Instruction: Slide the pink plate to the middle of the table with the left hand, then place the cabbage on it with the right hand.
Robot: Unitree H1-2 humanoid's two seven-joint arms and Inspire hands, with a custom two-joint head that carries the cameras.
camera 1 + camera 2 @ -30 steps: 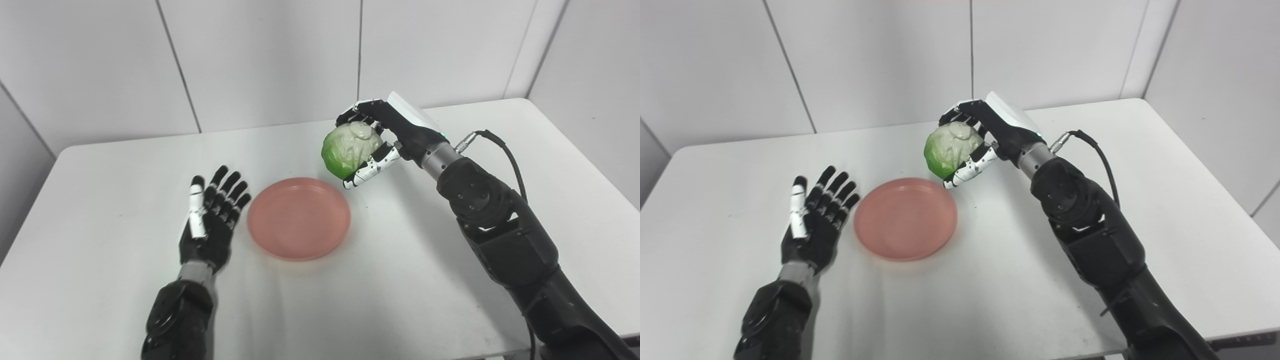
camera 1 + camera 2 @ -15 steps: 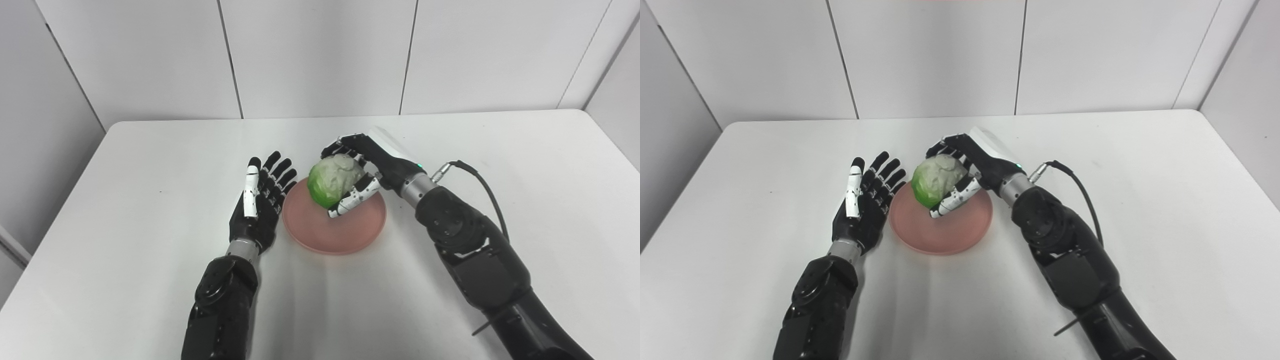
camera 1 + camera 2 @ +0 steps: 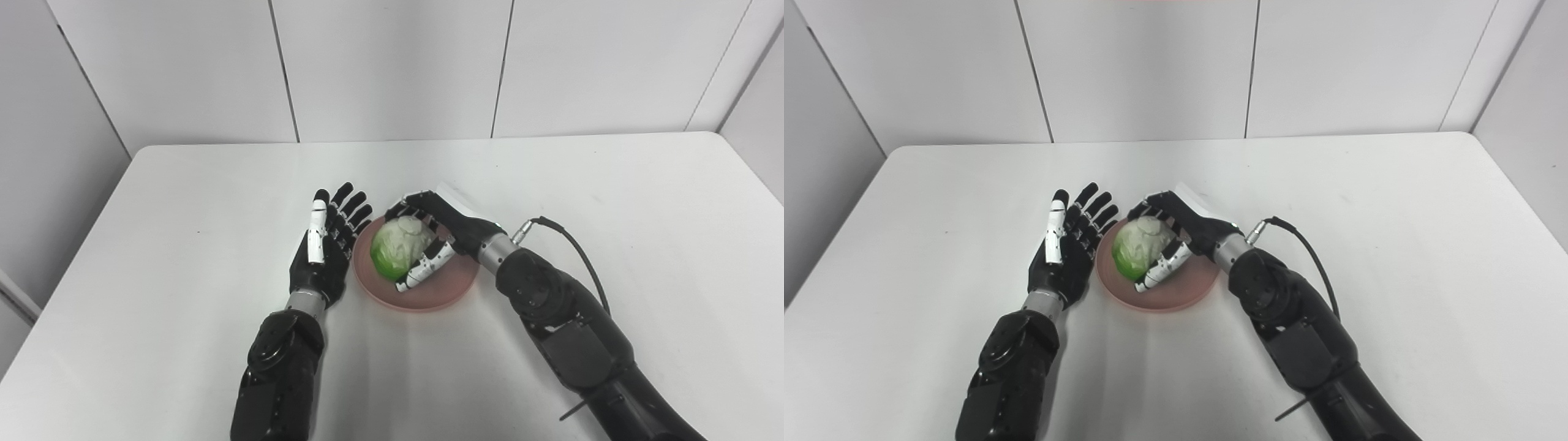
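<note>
Gripping the cabbage (image 3: 397, 250), the right hand (image 3: 436, 239) has its dark fingers (image 3: 411, 205) curled over the far side and top of it, and its white thumb (image 3: 422, 272) lies along the near side. The cabbage sits inside this grasp, over the pink plate (image 3: 447, 288); I cannot tell if its underside touches the plate. The green part of the cabbage faces away from the palm, toward the left hand (image 3: 324, 257).

The left hand is open and holds nothing, with palm up and the fingers (image 3: 352, 211) spread. It hovers above the white desk (image 3: 153, 245) just beside the plate's left rim, and the fingertips point toward the far wall.
</note>
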